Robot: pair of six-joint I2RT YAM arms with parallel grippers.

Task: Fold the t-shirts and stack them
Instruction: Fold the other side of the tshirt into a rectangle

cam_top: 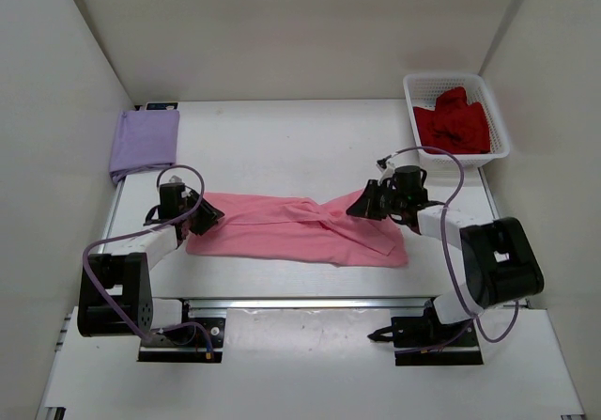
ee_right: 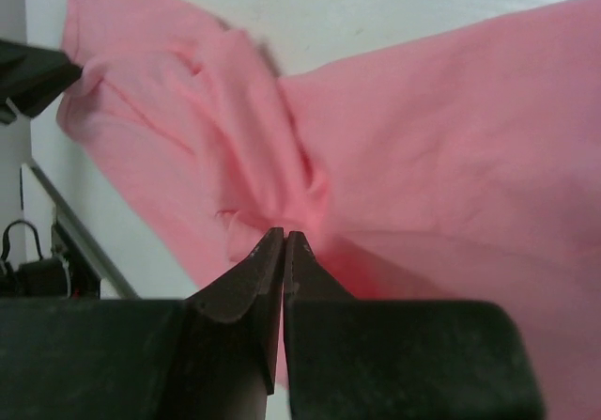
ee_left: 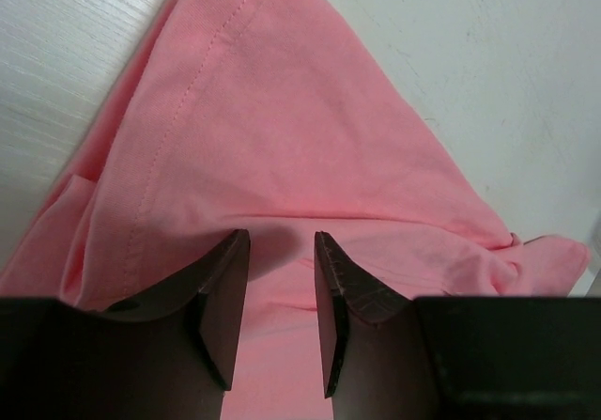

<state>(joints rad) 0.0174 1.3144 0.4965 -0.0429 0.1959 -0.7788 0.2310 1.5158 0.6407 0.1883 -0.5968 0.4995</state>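
Pink t-shirt (cam_top: 291,234): soft creased knit, long axis left-right. Left tool (cam_top: 211,218) is open over bunched end; right tool (cam_top: 353,209) pinches fold.

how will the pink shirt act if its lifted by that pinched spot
Probably floppy: the pink shirt creases and bunches around the shut right hand. Likely light, being thin fabric lying almost flat. The rest would probably sag and trail across the table rather than rise level.

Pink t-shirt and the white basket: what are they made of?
Pink t-shirt: soft knit fabric, likely cotton, matte. It creases, drapes and shows a stitched seam. Basket: looks like rigid white moulded plastic with a slight sheen and open lattice walls.
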